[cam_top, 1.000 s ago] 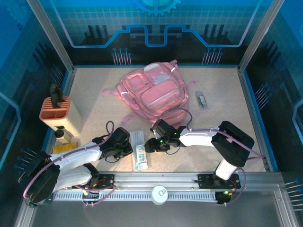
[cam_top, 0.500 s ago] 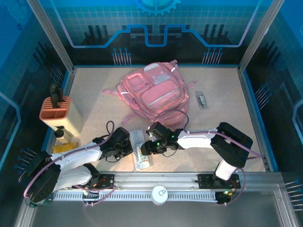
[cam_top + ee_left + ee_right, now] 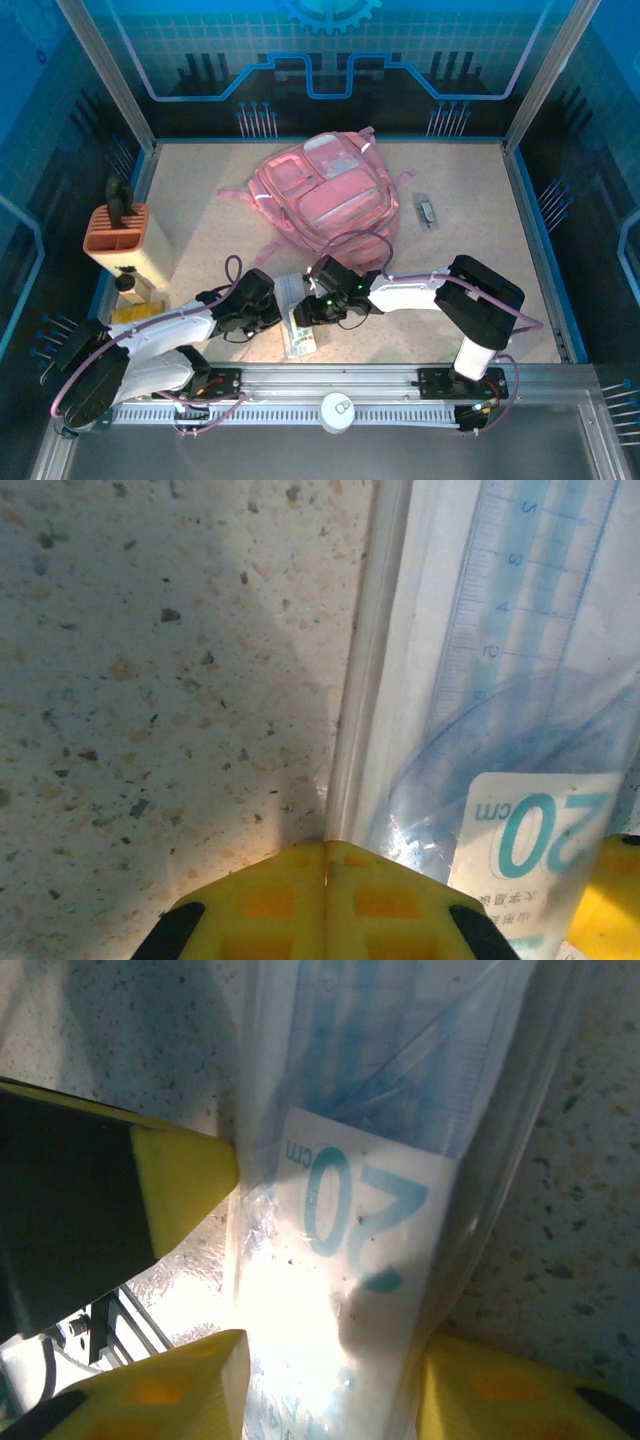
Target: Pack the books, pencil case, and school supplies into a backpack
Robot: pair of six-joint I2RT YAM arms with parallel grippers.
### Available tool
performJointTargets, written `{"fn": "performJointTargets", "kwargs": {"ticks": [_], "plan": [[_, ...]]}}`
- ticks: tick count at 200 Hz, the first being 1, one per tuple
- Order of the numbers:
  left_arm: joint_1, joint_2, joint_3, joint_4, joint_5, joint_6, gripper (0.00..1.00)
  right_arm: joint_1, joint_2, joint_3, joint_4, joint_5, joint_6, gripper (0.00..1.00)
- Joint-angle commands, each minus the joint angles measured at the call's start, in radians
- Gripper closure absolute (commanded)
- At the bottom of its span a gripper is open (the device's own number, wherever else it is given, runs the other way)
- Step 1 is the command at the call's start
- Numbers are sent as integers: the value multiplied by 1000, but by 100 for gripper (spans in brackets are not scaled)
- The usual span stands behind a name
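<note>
Speckled beige worktop (image 3: 470, 230) carrying large soft pink backpack (image 3: 325, 195) near far middle. Nearer than backpack, clear plastic pouch with ruler set and "20 cm" label (image 3: 300, 318) lying flat. Right gripper (image 3: 312, 312) jaws spread around pouch; left gripper (image 3: 268, 315) jaws pressed together, touching pouch edge.

Pink backpack (image 3: 325, 195); speckled beige table (image 3: 480, 230); yellow tool fingertips (image 3: 185, 1175).
</note>
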Motion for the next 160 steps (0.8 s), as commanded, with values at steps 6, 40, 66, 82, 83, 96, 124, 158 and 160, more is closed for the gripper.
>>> {"fn": "performJointTargets", "kwargs": {"ticks": [6, 40, 66, 82, 83, 96, 124, 158, 160], "plan": [[-15, 27, -25, 93, 32, -17, 96, 14, -11, 7, 42, -26, 0, 63], [-18, 24, -7, 88, 34, -5, 97, 7, -7, 2, 56, -26, 6, 75], [-21, 15, -14, 106, 19, 1, 96, 7, -22, 1, 53, -13, -4, 85], [-21, 3, -8, 77, 8, 2, 94, 2, -33, 0, 49, -2, -3, 88], [-21, 2, -8, 76, 8, 2, 94, 2, -33, -1, 49, -1, -3, 89], [-20, -26, 0, 62, 0, 10, 89, -1, -51, -6, 53, 2, 0, 92], [-20, -90, 42, -21, -60, 52, 82, -23, -101, -25, 37, 16, -18, 96], [-17, -139, 145, -139, -139, 151, 74, -72, -191, -53, 4, 2, -43, 98], [-17, -140, 153, -145, -144, 158, 74, -75, -198, -55, -1, 2, -47, 98]]}}
